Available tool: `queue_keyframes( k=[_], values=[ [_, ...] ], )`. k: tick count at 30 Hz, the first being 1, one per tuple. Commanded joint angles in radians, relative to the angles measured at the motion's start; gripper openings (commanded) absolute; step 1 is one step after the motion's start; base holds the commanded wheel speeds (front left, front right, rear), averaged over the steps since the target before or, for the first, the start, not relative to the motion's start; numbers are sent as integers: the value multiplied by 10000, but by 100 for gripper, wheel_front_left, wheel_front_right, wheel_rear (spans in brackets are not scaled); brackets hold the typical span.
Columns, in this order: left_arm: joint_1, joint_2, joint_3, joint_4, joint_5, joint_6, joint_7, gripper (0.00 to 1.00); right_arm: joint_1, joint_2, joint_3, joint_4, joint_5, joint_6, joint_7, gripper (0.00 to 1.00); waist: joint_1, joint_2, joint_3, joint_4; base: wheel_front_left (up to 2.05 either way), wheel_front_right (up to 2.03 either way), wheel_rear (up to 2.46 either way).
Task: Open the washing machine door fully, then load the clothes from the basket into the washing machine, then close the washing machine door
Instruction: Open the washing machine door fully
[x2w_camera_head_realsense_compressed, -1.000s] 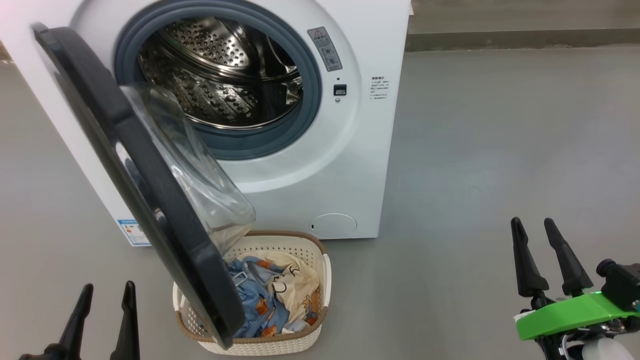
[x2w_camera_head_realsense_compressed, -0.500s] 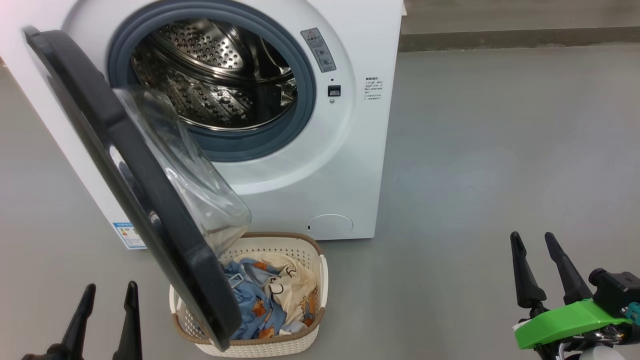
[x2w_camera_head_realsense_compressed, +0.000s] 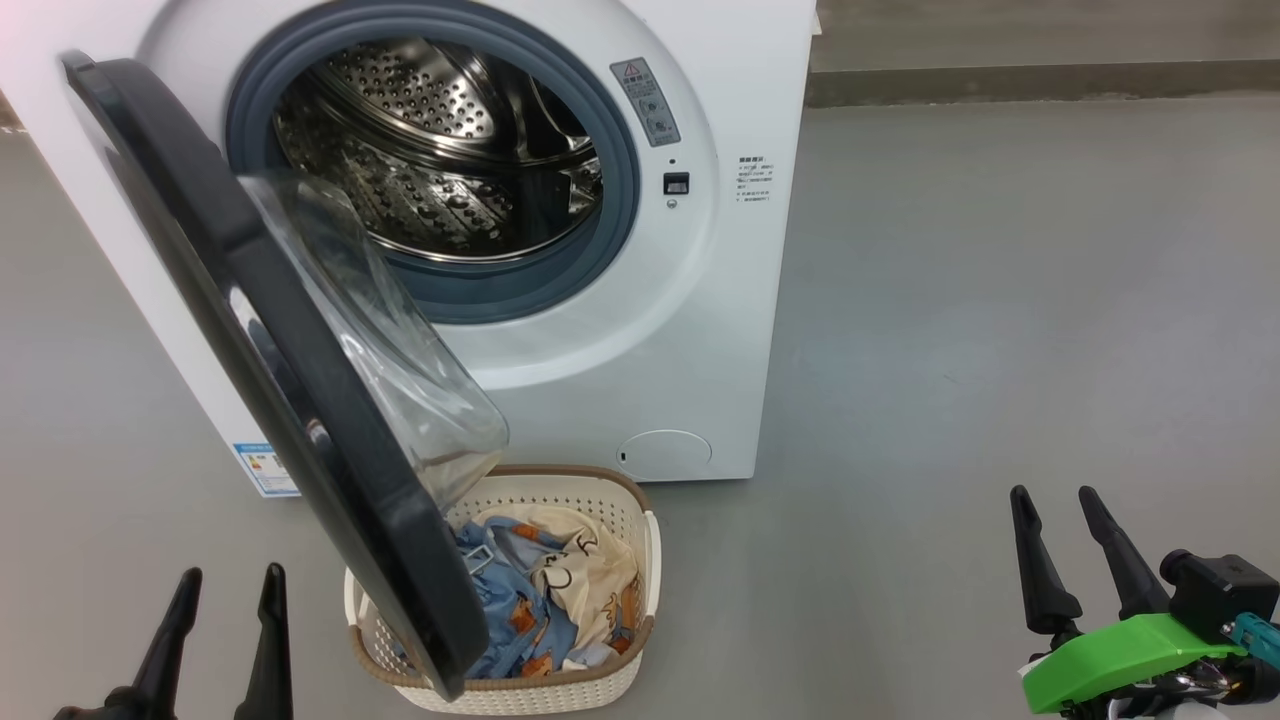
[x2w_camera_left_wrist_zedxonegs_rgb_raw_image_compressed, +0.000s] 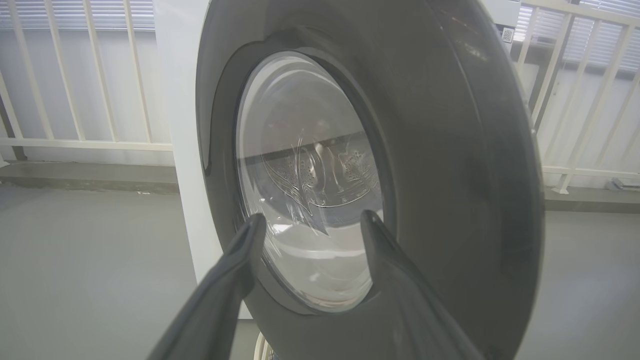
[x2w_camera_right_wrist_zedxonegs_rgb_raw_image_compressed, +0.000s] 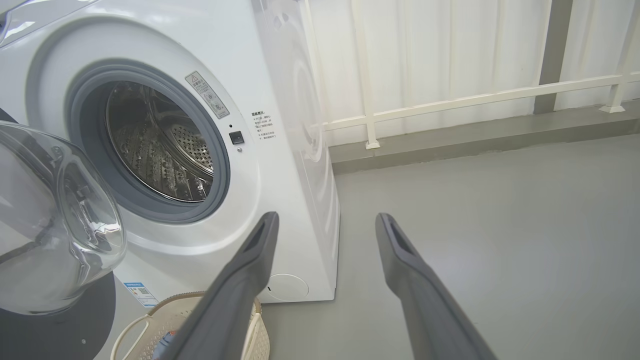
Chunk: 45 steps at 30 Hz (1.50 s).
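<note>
Washing machine door (x2w_camera_head_realsense_compressed: 330, 440) stands partly open across the left half of the head view, its lower edge overlapping the left side of the basket (x2w_camera_head_realsense_compressed: 560, 690). That basket sits at bottom centre, just before the washing machine (x2w_camera_head_realsense_compressed: 720, 300), with the clothes (x2w_camera_head_realsense_compressed: 540, 590) inside. Left gripper (x2w_camera_head_realsense_compressed: 232, 572) at lower left and right gripper (x2w_camera_head_realsense_compressed: 1051, 492) at lower right both have fingers spread, holding nothing

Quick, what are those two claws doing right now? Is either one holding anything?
Left gripper: open, holding nothing, pointing at the door.
Right gripper: open, holding nothing.
</note>
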Motion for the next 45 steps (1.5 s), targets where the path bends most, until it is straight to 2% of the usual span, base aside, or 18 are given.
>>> queue_keyframes(
  k=[1, 24, 25, 26, 27, 28, 34, 40, 45],
  values=[
    [-293, 143, 330, -198, 144, 7, -63, 100, -365, -139, 246, -184, -121, 75, -91, 100, 0, 0, -7, 6, 0, 0, 0],
    [-302, 150, 252, -211, 156, 7, -63, 100, -309, 17, 154, -163, -252, 75, -91, 100, 0, 0, -44, 59, 0, 0, 0],
    [-301, 147, 259, -219, 156, 7, -63, 92, -305, 20, 147, -164, -250, 75, -91, 100, 0, 0, -40, 61, 0, 0, 0],
    [-300, 145, 260, -221, 153, 7, -63, 45, -302, 24, 138, -166, -250, 75, -91, 100, 0, 0, -35, 62, 0, 0, 0],
    [-303, 144, 258, -225, 146, 7, -63, 8, -297, 30, 129, -168, -252, 75, -91, 100, 0, 0, -31, 64, 0, 0, 0],
    [-307, 145, 252, -236, 140, 7, -63, 0, -292, 37, 121, -172, -254, 75, -91, 100, 0, 0, -27, 64, 0, 0, 0],
    [-406, 129, 291, -861, 168, 7, -63, 0, -268, 87, 69, -218, -262, 75, -91, 100, 0, 0, -5, 75, 0, 0, 0],
    [-553, 1, 282, -2397, 442, 7, -63, 0, -226, 123, 22, -250, -260, 75, -91, 100, 0, 0, -5, 111, 0, 0, 0],
    [-665, -128, -83, -3737, 572, 7, -63, 0, -205, 152, 28, -251, -258, 75, -91, 100, 0, 0, -23, 121, 0, 0, 0]
  ],
)
